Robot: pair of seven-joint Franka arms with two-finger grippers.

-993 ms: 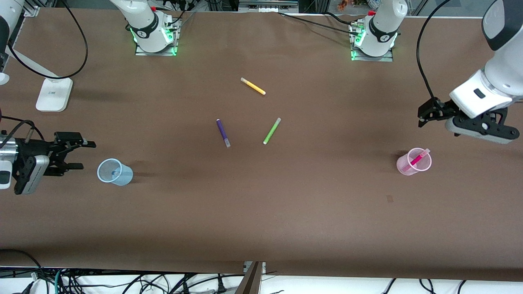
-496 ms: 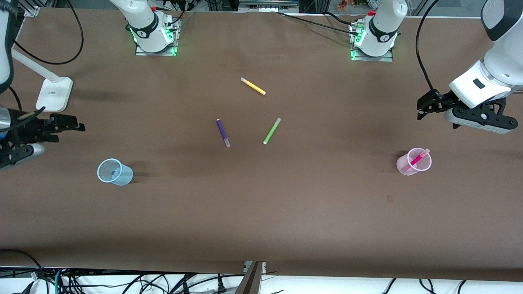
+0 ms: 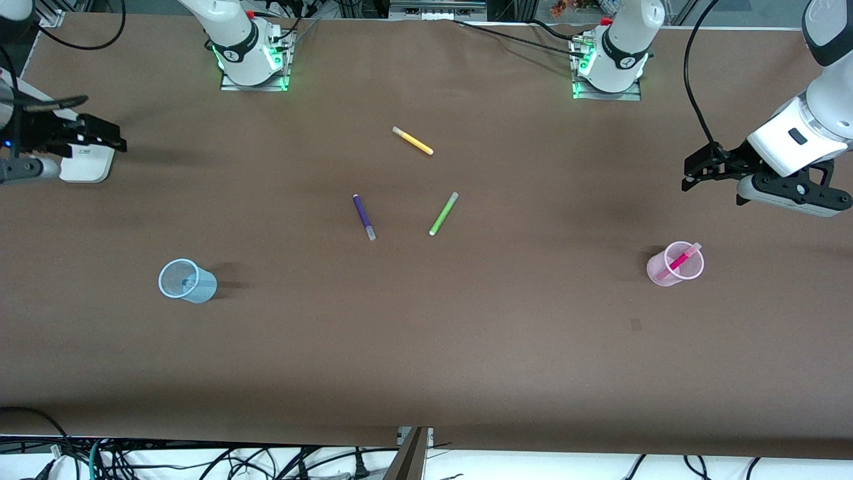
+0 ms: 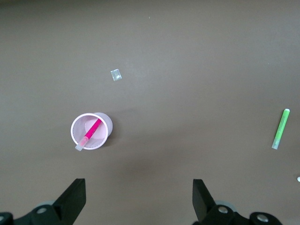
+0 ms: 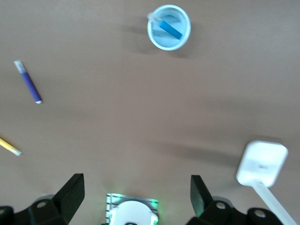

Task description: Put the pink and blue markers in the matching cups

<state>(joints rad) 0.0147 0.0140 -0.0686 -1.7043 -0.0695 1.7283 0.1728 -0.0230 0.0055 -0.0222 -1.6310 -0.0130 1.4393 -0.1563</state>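
The pale pink cup stands toward the left arm's end of the table with the pink marker leaning inside it. Both show in the left wrist view, cup and marker. The pale blue cup stands toward the right arm's end with the blue marker inside. The right wrist view shows that cup and marker. My left gripper is open and empty, in the air beside the pink cup. My right gripper is open and empty, over the white stand, apart from the blue cup.
A purple marker, a lime-green marker and a yellow marker lie mid-table. A white stand base sits at the right arm's end. The arms' bases stand along the table's edge. A small tape patch lies near the pink cup.
My right gripper has moved away from the blue cup to over the white stand base. My left gripper has drifted slightly away from the pink cup. Cups and markers have not moved.
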